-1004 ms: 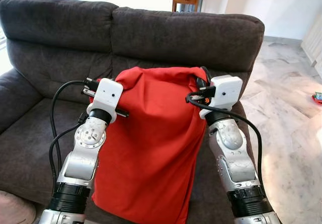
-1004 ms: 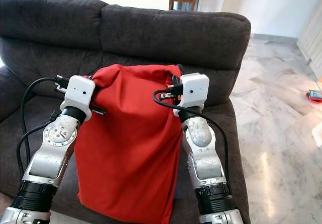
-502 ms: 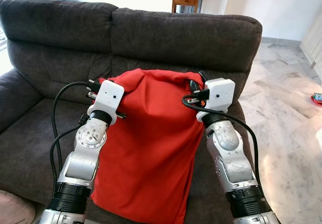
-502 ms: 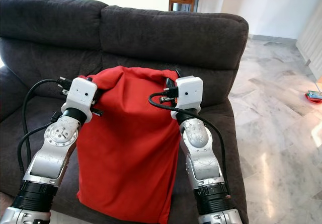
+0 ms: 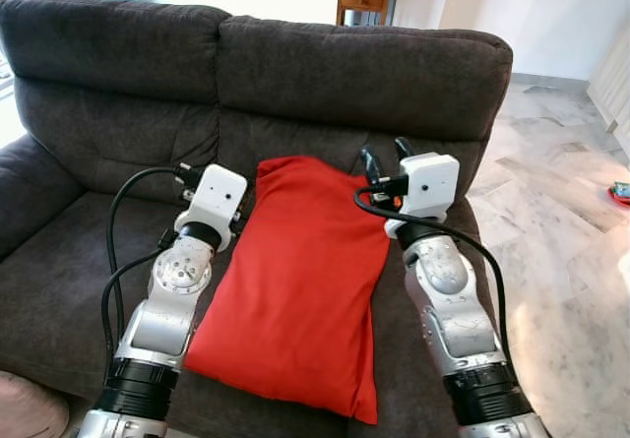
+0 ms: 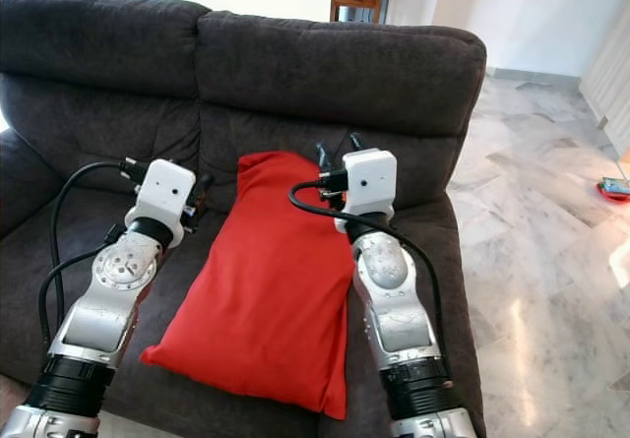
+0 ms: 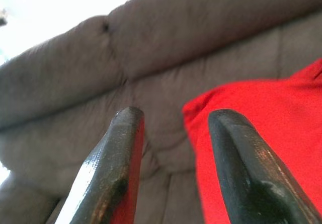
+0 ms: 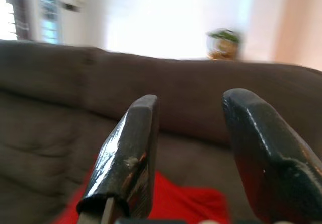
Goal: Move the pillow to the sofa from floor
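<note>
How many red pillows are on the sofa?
1. The red pillow lies flat on the sofa seat, between the open left gripper and the open right gripper. Nothing suggests another is hidden.

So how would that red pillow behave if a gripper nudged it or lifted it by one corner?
The pillow looks soft and floppy: it lies flat, following the sofa seat. By one corner it would probably sag. Pushed, the cloth would likely bunch, not roll.
</note>
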Robot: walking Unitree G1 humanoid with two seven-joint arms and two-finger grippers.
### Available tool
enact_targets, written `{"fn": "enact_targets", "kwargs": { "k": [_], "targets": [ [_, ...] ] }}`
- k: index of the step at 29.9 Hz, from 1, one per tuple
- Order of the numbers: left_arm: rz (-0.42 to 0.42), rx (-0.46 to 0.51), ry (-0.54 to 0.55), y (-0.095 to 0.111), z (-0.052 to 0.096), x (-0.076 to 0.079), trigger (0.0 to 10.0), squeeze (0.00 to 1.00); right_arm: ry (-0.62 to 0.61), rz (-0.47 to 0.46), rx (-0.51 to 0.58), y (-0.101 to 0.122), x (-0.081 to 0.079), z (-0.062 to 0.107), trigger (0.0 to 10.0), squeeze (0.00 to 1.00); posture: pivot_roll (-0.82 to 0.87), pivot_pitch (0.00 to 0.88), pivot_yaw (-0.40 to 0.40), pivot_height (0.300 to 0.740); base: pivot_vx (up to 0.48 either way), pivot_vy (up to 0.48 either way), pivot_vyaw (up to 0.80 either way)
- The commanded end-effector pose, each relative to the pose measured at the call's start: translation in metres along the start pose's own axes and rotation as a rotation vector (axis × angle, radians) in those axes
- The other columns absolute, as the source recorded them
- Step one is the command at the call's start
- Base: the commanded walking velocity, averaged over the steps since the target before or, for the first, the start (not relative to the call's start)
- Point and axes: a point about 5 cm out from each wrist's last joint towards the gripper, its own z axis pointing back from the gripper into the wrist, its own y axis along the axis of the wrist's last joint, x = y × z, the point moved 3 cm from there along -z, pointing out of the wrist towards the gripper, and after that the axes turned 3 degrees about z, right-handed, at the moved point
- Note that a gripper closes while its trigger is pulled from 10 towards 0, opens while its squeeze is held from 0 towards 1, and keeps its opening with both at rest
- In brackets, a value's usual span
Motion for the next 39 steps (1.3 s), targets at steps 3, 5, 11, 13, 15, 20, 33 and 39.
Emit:
{"fn": "enact_targets", "kwargs": {
  "k": [3, 5, 11, 13, 15, 20, 33, 39],
  "targets": [
    [-0.021, -0.107, 0.033, -0.037, 0.008, -0.011, 10.0, 0.0, -0.119, 0.036, -0.133, -0.037, 0.041, 0.012, 10.0, 0.0, 0.1, 0.0, -0.034, 0.74, 0.0, 0.0, 0.0],
    [-0.022, -0.186, 0.061, -0.064, 0.016, -0.019, 10.0, 0.0, -0.198, 0.009, -0.222, -0.063, 0.064, 0.025, 10.0, 0.0, 0.09, 0.0, -0.034, 0.74, 0.0, 0.0, 0.0],
    [0.008, -0.409, 0.095, -0.13, 0.046, -0.025, 10.0, 0.0, -0.314, 0.073, -0.493, -0.131, 0.099, 0.076, 10.0, 0.0, 0.09, 0.0, -0.031, 0.74, 0.0, 0.0, 0.0],
    [0.011, -0.45, 0.098, -0.141, 0.053, -0.025, 10.0, 0.0, -0.331, 0.082, -0.546, -0.142, 0.104, 0.088, 10.0, 0.0, 0.09, 0.0, -0.031, 0.74, 0.0, 0.0, 0.0],
    [0.035, -0.541, 0.102, -0.165, 0.072, -0.023, 10.0, 0.0, -0.379, 0.106, -0.688, -0.169, 0.114, 0.125, 10.0, 0.0, 0.09, 0.0, -0.027, 0.74, 0.0, 0.0, 0.0],
    [0.075, -0.697, 0.065, -0.204, 0.107, -0.006, 10.0, 0.0, -0.377, 0.155, -0.952, -0.208, 0.114, 0.193, 10.0, 0.0, 0.09, 0.0, -0.024, 0.74, 0.0, 0.0, 0.0],
    [0.148, -0.868, -0.011, -0.236, 0.15, 0.027, 10.0, 0.0, -0.399, 0.175, -1.213, -0.231, 0.109, 0.273, 10.0, 0.0, 0.06, 0.0, -0.007, 0.74, 0.0, 0.0, 0.0],
    [0.14, -0.9, -0.042, -0.24, 0.156, 0.033, 10.0, 0.0, -0.389, 0.118, -1.242, -0.236, 0.097, 0.281, 10.0, 0.0, 0.05, 0.0, 0.003, 0.74, 0.0, 0.0, 0.0]
  ]
}}
